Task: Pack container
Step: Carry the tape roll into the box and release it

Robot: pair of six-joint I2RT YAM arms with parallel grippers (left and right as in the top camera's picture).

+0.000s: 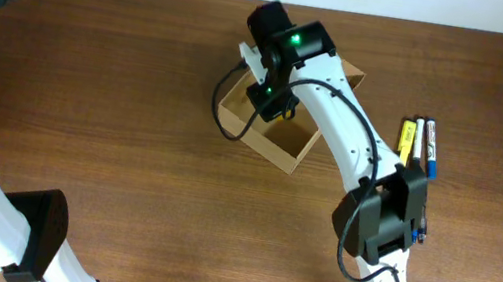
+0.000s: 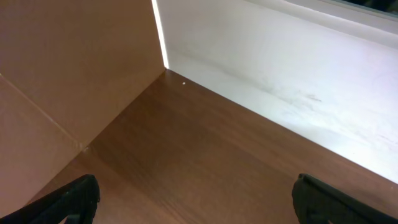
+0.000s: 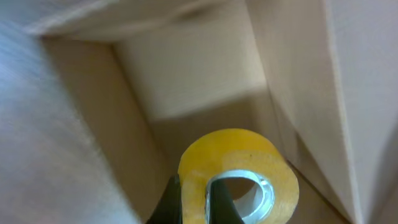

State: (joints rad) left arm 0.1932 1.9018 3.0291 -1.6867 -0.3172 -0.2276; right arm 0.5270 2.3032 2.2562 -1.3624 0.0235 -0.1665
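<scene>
Brown wooden tabletop (image 1: pixel 118 90) all round, and we're right over the box! My right gripper (image 3: pixel 194 200) is clamped on the wall of the yellow roll of adhesive tape (image 3: pixel 230 155), above the small tan cardboard container (image 1: pixel 283 146), which sits mid-table toward the far edge. Danger now: release it crooked and the roll could catch a side panel or shove the light box. My left gripper (image 2: pixel 199 202) hangs spread wide, empty, over bare wood beside a white wall (image 2: pixel 280 68). Coloured markers (image 1: pixel 418 147) wait to the right.
</scene>
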